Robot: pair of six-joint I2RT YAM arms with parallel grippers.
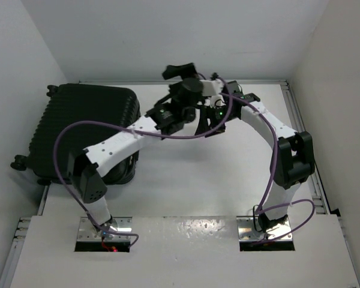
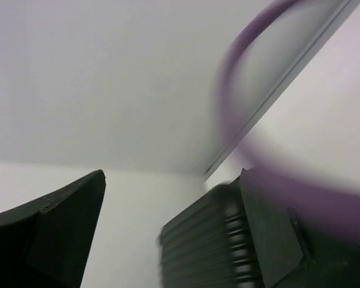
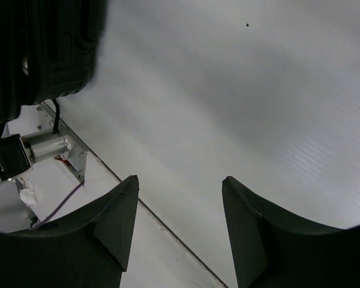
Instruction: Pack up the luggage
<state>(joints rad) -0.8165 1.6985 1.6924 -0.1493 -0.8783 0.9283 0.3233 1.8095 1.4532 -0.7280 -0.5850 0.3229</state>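
Left gripper (image 2: 171,180) hangs with its jaws wide and nothing between them, the ribbed black suitcase (image 1: 93,111) lying off to its left and below. Right gripper (image 3: 179,192), likewise spread and empty, hovers over bare table (image 1: 198,180), farther from the case. The lid looks shut. Opening it likely calls for both hands low at the seam, lifting evenly so the shell does not slide.
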